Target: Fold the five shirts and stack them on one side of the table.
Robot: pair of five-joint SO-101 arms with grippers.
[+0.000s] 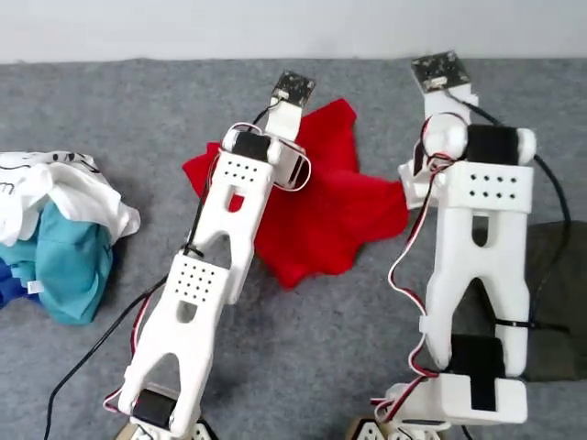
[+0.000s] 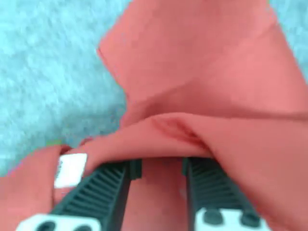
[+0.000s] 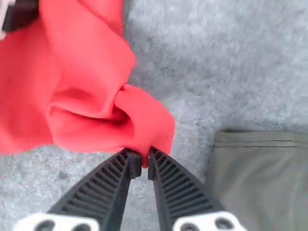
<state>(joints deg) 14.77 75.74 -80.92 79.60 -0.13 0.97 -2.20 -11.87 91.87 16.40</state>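
Fingers of the right end effector [image 3: 139, 159] are clenched on a corner of the red shirt [image 3: 72, 86], the cloth pinched at the tips and bunched into a soft fold just beyond them. Left end effector [image 2: 159, 166] is released, its jaws well apart over the same red shirt [image 2: 207, 72], with flat cloth between them and a raised fold draped across the tips. A white tag [image 2: 71, 169] sits on the cloth just beside one finger.

In the high view the red shirt [image 1: 339, 211] lies crumpled and unfolded mid-counter, ragged in outline. The left arm is over its middle and the right arm is at its right edge.

An olive shirt [image 3: 260, 178] lies flat near the right end effector but apart from the red one, with a straight hem edge. It sits at the right edge of the counter [image 1: 348, 348], partly under the right arm [image 1: 550, 275].

At the left edge a heap holds a white shirt [image 1: 55, 188] on top, a teal shirt [image 1: 69, 257] below it and a bit of blue shirt [image 1: 9, 280]. All are unfolded and well apart from the red one.

Bare grey counter shows along the far side, between the heap and the red shirt, and in front between the two arms.
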